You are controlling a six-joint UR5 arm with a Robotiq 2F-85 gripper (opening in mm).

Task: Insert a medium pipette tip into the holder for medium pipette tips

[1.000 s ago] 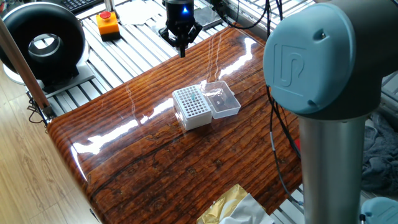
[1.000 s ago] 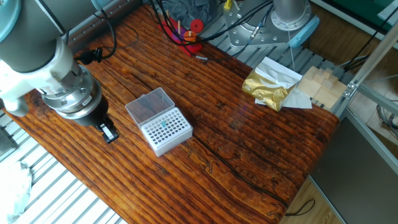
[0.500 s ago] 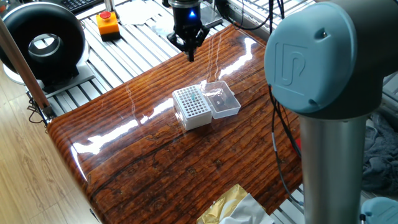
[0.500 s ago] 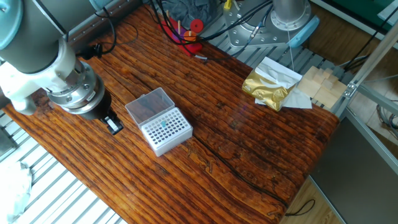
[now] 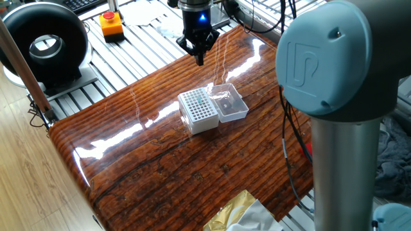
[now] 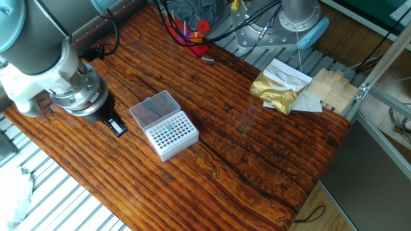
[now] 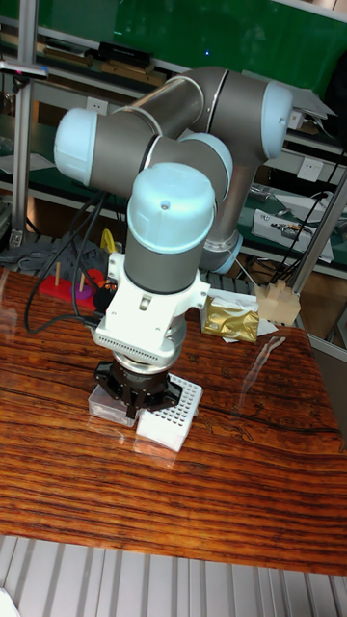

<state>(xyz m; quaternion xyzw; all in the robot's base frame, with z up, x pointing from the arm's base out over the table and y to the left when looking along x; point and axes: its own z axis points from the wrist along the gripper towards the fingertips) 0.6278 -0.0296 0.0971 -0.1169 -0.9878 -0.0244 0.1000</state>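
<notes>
The gripper (image 5: 200, 59) hangs near the top middle of one fixed view, pointing down over the far edge of the table (image 5: 160, 173), its dark fingers drawn close together; whether they pinch anything I cannot tell. In the other fixed view the gripper (image 6: 117, 128) sits at left, just beside the box and apart from it.

Whether a medium pipette tip shows in any view I cannot tell, so its direction and long axis stay unknown; if one is pinched, I would guess it hangs vertical.

The holder for medium pipette tips (image 5: 198, 110) stands mid-table, its hole grid facing up, one greenish spot in the grid, the clear lid (image 5: 229, 102) flipped open to the right.

Such a tip would likely be feather-light, thin-walled, slippery and easily bent, best taken near its wide end.
</notes>
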